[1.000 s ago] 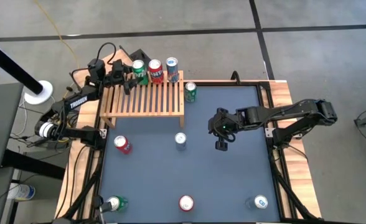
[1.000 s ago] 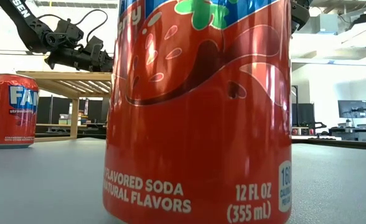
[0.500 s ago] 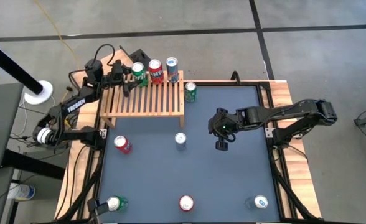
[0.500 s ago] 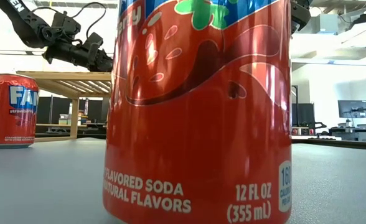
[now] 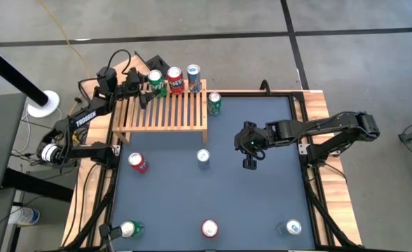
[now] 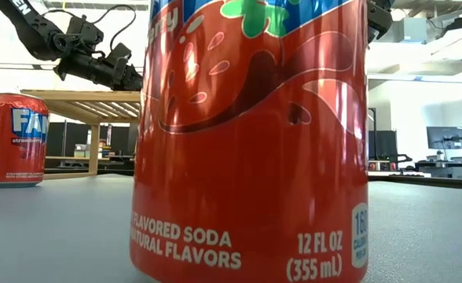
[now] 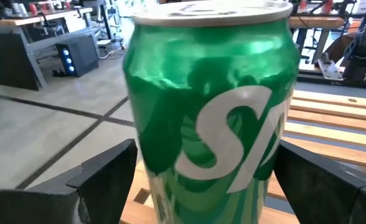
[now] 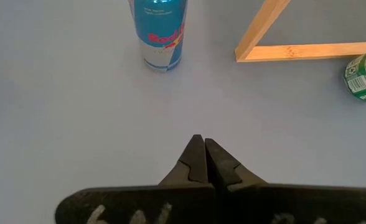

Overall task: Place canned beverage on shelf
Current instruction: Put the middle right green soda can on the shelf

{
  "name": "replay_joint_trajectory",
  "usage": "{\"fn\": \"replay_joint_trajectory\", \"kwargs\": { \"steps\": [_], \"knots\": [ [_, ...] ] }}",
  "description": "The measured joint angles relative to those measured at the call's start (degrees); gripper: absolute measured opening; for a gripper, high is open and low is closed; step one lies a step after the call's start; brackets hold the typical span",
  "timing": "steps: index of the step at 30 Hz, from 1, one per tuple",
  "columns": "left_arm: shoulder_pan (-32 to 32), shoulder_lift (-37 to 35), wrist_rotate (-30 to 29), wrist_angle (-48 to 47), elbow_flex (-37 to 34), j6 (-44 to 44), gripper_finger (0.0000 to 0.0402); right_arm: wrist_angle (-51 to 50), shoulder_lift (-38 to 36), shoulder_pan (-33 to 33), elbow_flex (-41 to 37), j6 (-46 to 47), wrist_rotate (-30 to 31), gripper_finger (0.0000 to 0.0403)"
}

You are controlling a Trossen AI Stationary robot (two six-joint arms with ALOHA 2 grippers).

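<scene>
The slatted wooden shelf (image 5: 160, 112) stands at the table's far left. Three cans stand along its far edge: green (image 5: 155, 80), red (image 5: 174, 79) and blue-silver (image 5: 193, 75). My left gripper (image 5: 145, 89) comes level from the left, open, with one finger on either side of the green can (image 7: 208, 112). That can stands upright on the slats (image 7: 332, 124). My right gripper (image 5: 250, 162) hangs shut over the table's middle, tilted down, with nothing in it (image 8: 203, 158).
Loose cans stand on the table: green (image 5: 214, 103) beside the shelf, red (image 5: 137, 162), silver-blue (image 5: 203, 157), and three along the near edge, green (image 5: 127, 229), red (image 5: 209, 229) and blue (image 5: 293, 227). The near red can (image 6: 251, 134) fills the low view.
My left gripper has risen a little at the green can and rolled slightly. The can has stayed upright on the shelf.
</scene>
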Motion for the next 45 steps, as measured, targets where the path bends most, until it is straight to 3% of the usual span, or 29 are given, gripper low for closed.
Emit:
{"fn": "replay_joint_trajectory", "kwargs": {
  "steps": [14, 45],
  "knots": [
    [-0.6, 0.0, -3.5, -0.1, 0.0, 2.8, 0.0363, 0.0, 0.0, 0.0, 0.0, 0.0, 0.0, 0.0000],
    [-0.6, -0.1, -5.0, -0.1, 0.0, 3.1, 0.0363, 0.0, 0.0, 0.0, 0.0, 0.0, 0.0, 0.0000]
  ]
}}
